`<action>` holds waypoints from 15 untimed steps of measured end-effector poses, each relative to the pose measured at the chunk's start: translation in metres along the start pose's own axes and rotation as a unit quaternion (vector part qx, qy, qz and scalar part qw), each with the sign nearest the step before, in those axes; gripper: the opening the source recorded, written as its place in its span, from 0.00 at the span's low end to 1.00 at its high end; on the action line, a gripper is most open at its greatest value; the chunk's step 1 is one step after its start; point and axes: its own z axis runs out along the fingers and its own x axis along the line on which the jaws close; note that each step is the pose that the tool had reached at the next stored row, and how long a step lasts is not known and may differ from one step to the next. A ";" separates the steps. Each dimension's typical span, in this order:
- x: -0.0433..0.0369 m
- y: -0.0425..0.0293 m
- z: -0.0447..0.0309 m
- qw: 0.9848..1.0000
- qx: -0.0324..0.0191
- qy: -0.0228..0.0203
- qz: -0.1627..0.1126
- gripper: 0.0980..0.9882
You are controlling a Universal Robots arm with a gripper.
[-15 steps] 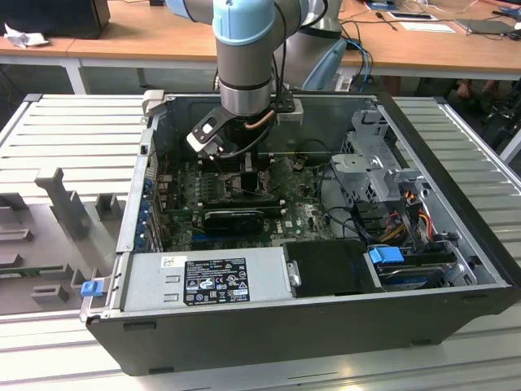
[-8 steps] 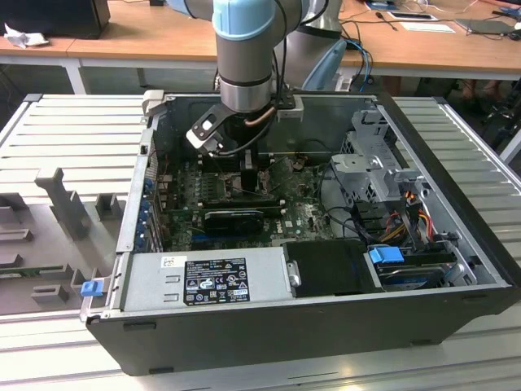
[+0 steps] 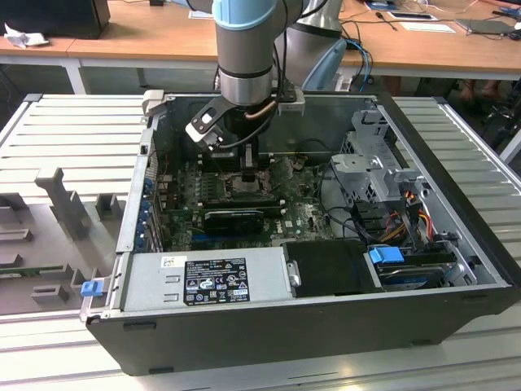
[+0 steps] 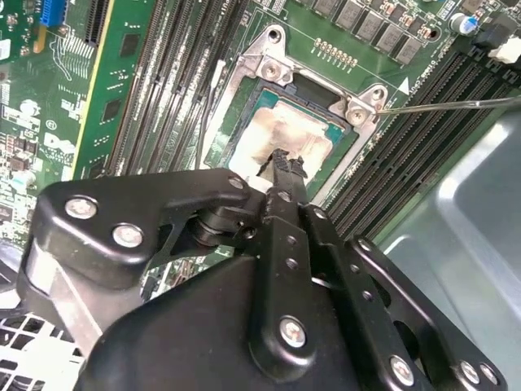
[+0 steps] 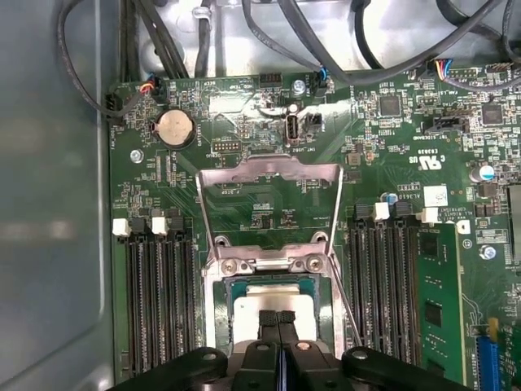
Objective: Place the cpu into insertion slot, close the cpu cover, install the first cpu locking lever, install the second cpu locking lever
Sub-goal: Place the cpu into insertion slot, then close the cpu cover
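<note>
An open computer case (image 3: 269, 326) lies on the counter (image 3: 73, 130). In the exterior view, the power supply (image 3: 203, 281) lies inside along the near wall, and the drive cage (image 3: 374, 163) stands at the exterior view's right. The motherboard (image 5: 391, 163) covers the case floor. On it, the insertion slot (image 5: 236, 287) sits between two banks of memory slots (image 5: 155, 301). The cpu (image 5: 256, 300) lies in the slot. The cpu cover (image 5: 269, 171) is swung open off the slot, on the side toward the coin battery (image 5: 172, 128). The fingers (image 5: 269, 326), pressed together, stand over the cpu.

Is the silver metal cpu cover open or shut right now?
Open. The dull silver windowed cpu cover is swung back from its hinge, leaving the silver-topped square cpu bare.
</note>
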 end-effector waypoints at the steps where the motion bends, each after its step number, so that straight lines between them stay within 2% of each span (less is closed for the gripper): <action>1: 0.0000 0.0001 -0.0007 1.000 0.000 0.000 0.000 0.01; 9: 0.0001 0.0004 -0.0058 1.000 0.000 0.000 0.000 0.01; 12: 0.0004 0.0011 -0.0166 1.000 0.000 0.000 0.000 0.01; 15: 0.0014 0.0014 -0.0199 1.000 0.001 0.000 0.000 0.01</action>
